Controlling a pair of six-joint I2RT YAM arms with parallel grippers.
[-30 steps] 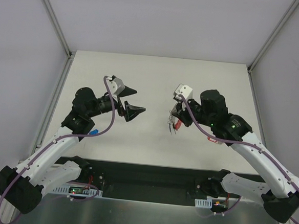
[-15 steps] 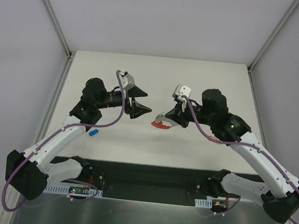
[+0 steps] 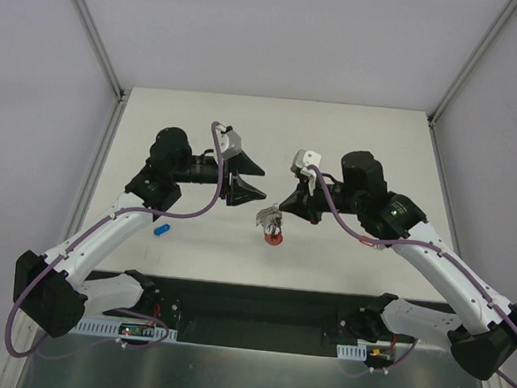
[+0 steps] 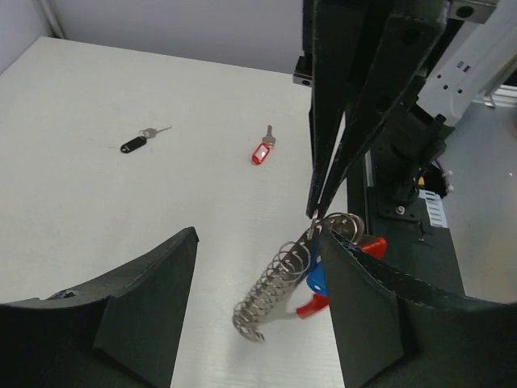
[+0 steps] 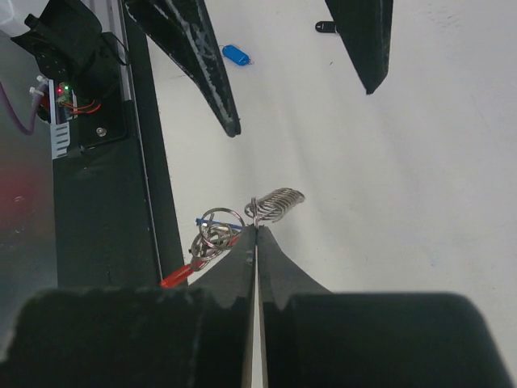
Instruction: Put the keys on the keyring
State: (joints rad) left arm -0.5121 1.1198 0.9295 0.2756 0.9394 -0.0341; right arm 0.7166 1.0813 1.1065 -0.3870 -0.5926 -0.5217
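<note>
Top external view: pale worktop (image 3: 333, 137), with the left gripper (image 3: 264, 182), its jaws parted and holding nothing, facing the right gripper (image 3: 281, 208). The right gripper is pinched tight on the silver chain of the keyring (image 3: 270, 227), which dangles between the two over mid-worktop. Blue key (image 3: 160, 230) lies flat beside the left arm; black key (image 4: 134, 144) and red-tagged key (image 4: 260, 152) lie apart on the worktop.

Top external: fixed, high over the near edge, looking down on the whole table (image 3: 360, 139).
Left wrist: close, low, facing right gripper (image 4: 313, 212).
Right wrist: close, steep, facing left gripper (image 5: 302, 109).
Shared by all: keyring (image 3: 271, 228), near mid-frame.
</note>
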